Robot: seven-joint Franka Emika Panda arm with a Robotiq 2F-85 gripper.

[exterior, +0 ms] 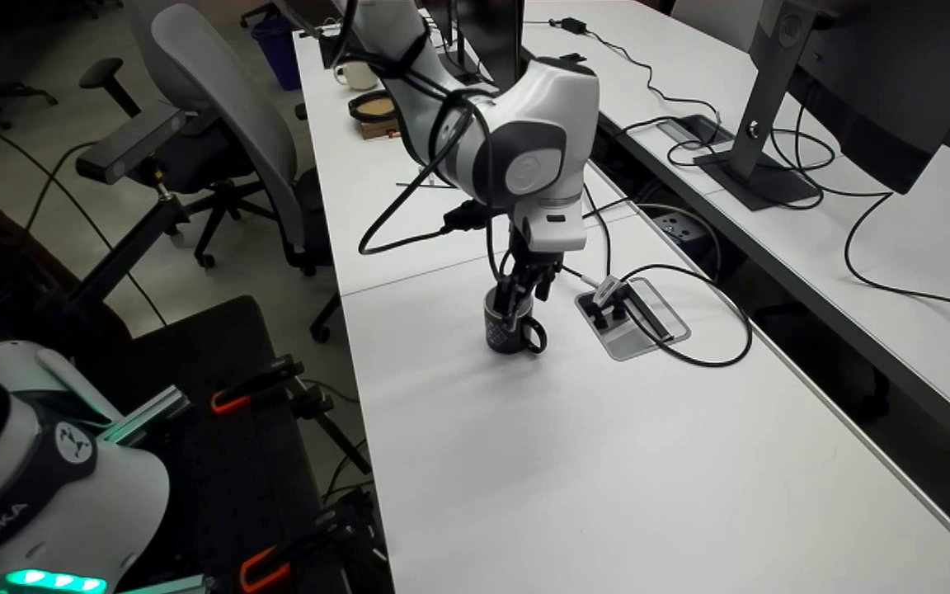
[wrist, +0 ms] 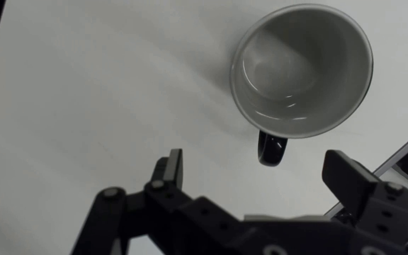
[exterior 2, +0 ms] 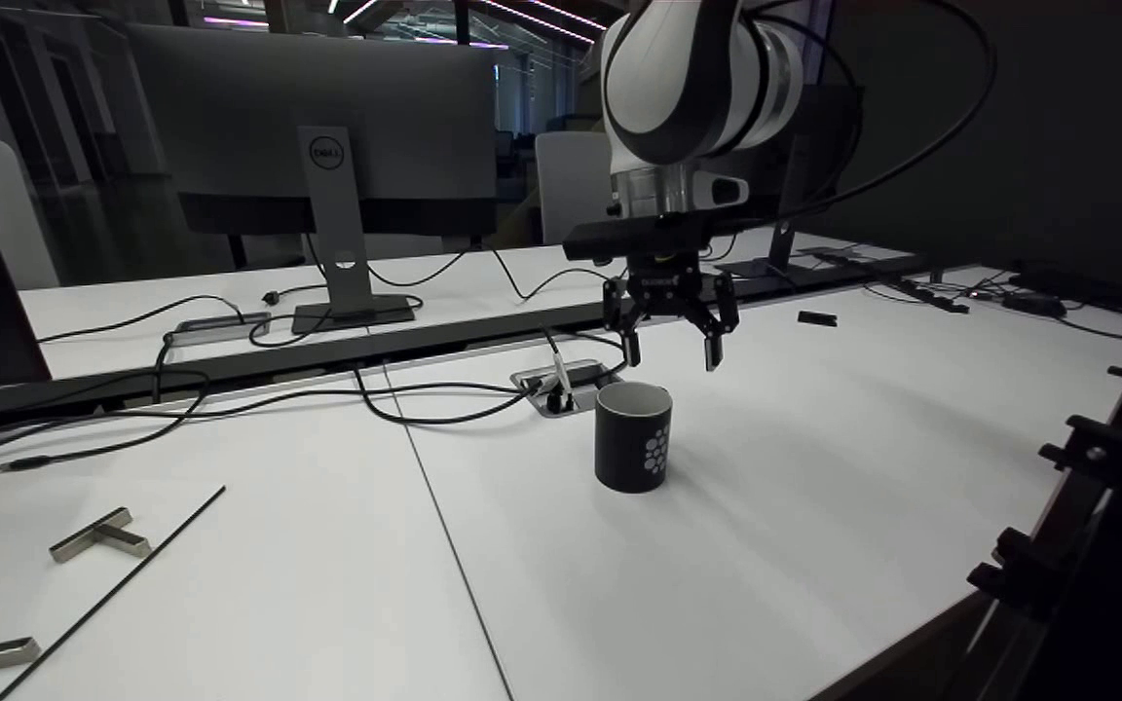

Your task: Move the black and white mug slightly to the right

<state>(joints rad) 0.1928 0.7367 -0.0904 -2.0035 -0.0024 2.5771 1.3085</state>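
The black and white mug (exterior: pixel 505 337) stands upright on the white table. It also shows in the other exterior view (exterior 2: pixel 631 448), with a pale inside and white dots on its black wall. In the wrist view I look down into the mug (wrist: pixel 306 74); it holds nothing that I can see. Its black handle (wrist: pixel 272 148) points down in that picture, toward the gap between my fingers. My gripper (wrist: pixel 255 159) is open and empty. In the second exterior view the gripper (exterior: pixel 529 302) (exterior 2: pixel 672 355) hangs above the table near the mug's handle side, higher than the rim and not visibly touching it.
A metal outlet box (exterior: pixel 636 346) with plugs and looping black cables (exterior: pixel 747 330) is set in the table close to the mug. Small metal bars (exterior 2: pixel 98 534) lie on the table. A monitor (exterior: pixel 879 74) stands on the table behind. A pale mug (exterior: pixel 357 76) stands farther off.
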